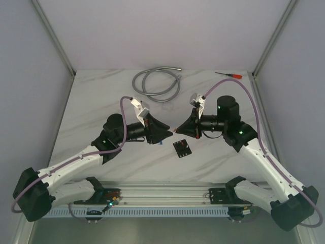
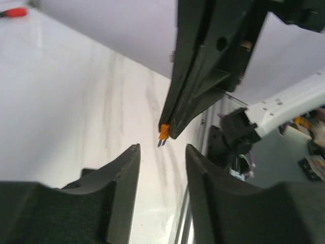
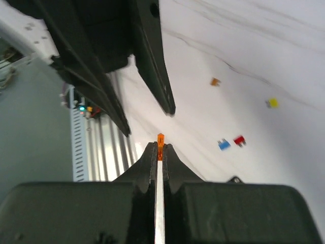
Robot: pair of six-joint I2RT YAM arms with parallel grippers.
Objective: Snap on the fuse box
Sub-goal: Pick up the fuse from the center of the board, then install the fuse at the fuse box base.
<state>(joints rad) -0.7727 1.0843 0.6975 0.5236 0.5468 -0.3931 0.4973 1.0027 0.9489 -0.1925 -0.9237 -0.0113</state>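
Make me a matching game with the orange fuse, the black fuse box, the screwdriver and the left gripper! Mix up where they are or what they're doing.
1. orange fuse
2. fuse box
3. screwdriver
4. left gripper

A. open, holding nothing
B. pinched in the right gripper
C. lying loose on the table, nothing holding it
D. at the far right corner

Pairs: 1-B, 2-C, 3-D, 4-A

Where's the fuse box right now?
Top view: the fuse box lies near the table's centre, just on the near-edge side of the right hand.
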